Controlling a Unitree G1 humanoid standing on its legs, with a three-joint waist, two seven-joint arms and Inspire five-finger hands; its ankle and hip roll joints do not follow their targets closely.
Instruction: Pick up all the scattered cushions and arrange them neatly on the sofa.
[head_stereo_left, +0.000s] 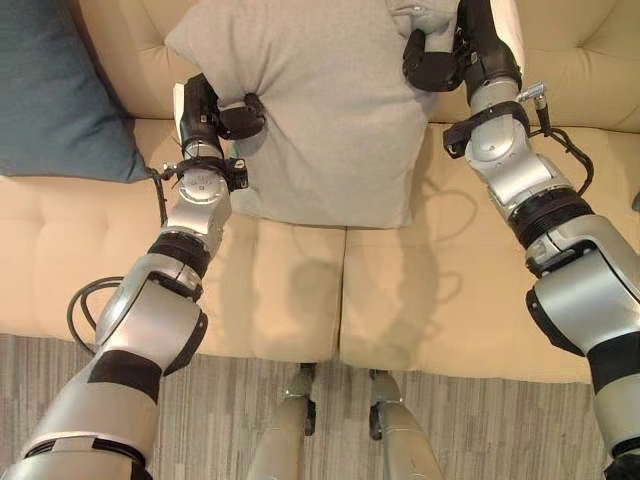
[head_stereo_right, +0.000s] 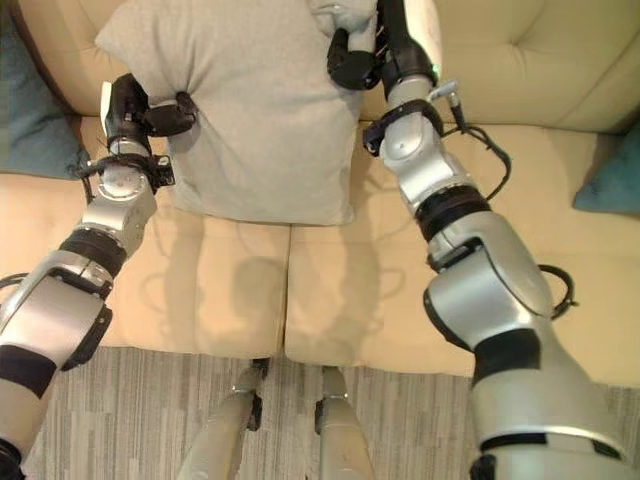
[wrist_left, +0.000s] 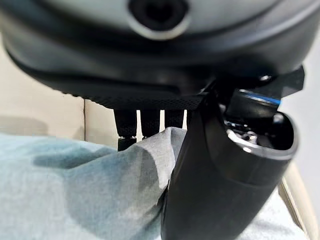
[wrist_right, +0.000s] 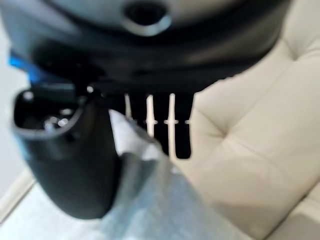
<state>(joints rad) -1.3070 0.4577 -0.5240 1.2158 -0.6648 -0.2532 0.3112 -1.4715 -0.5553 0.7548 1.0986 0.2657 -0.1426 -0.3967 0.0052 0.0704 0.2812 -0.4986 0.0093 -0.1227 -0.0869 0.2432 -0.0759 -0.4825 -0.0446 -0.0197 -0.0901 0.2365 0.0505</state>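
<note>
I have the large square grey fabric cushion (head_stereo_left: 320, 110) pinched at its left edge and far right corner and standing against the backrest of the cream tufted sofa (head_stereo_left: 300, 290), its lower edge resting on the seat near the middle seam. My left hand (head_stereo_left: 222, 112) has thumb and fingers closed on the cushion's left edge, where the cloth bunches into a tuck; my left wrist view shows the grey fabric caught between thumb and fingers. My right hand (head_stereo_left: 440, 55) is curled round the far right corner, cloth gathered between thumb and fingers.

I judge the cushion light and very soft: it sags and creases wherever I squeeze, so it gives no firm edge. Corners and side seams seem the best holds, since the woven cover should not slip much.

A dark teal fabric cushion (head_stereo_left: 55, 90) leans on the sofa's far left, and another teal cushion (head_stereo_right: 615, 180) shows at the right edge.

I can read no label, brand or writing on anything here.
</note>
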